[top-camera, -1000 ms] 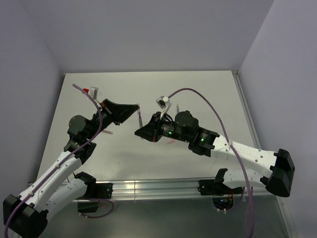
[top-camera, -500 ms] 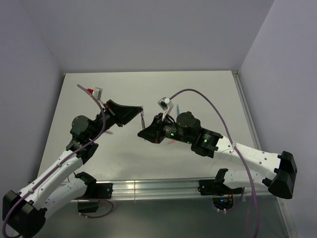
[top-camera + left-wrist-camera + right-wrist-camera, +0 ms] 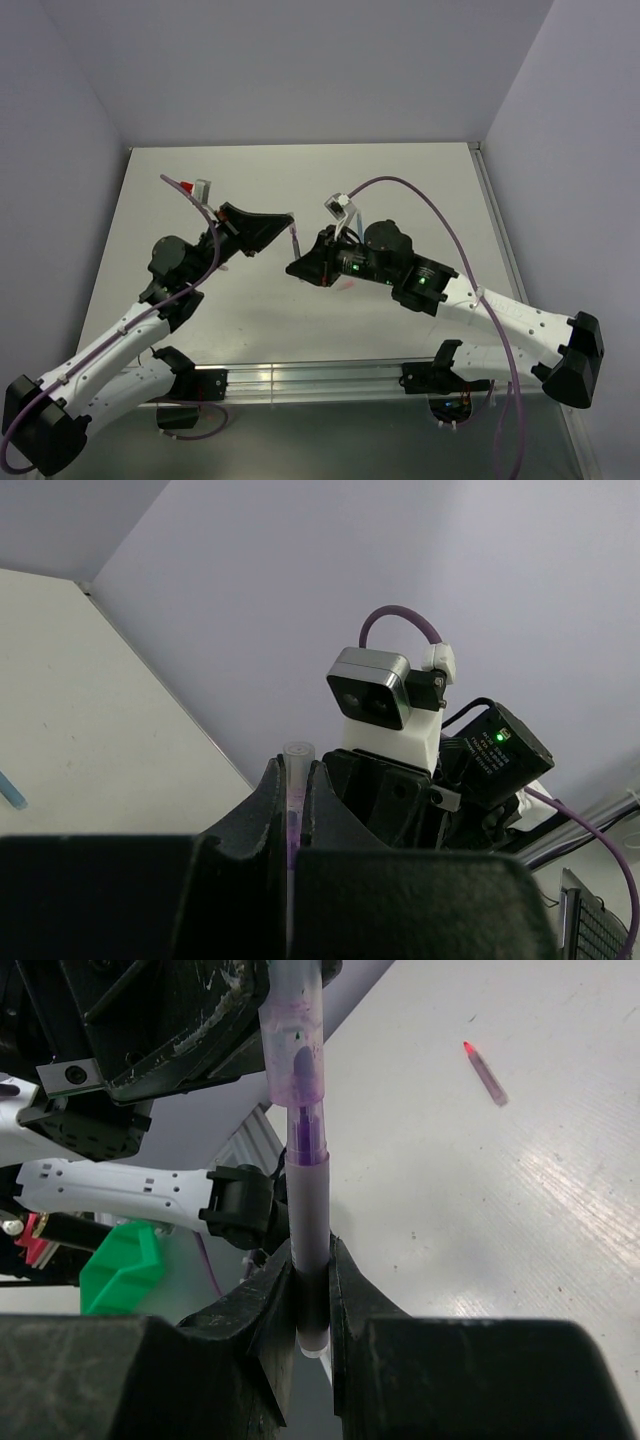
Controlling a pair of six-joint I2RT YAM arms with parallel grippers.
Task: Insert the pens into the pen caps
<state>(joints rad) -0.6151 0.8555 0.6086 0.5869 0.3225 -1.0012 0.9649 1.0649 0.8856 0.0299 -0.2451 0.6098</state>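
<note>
Above the table [image 3: 400, 180], the right gripper [image 3: 312, 1262] clamps a grey pen [image 3: 308, 1200] in mid-air. The left gripper [image 3: 295, 780] pinches a pale cap [image 3: 296, 752], and the pen's purple tip sits inside that cap. A blue pen [image 3: 12, 790] lies on the table.

Top looks down — wrist views face each other across the pen [image 3: 308, 1245].

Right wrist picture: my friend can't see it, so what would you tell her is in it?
The right gripper holds a grey pen upright, its purple tip poked partway into a see-through cap gripped by the left gripper above. A small red-tipped piece lies on the white table behind.
</note>
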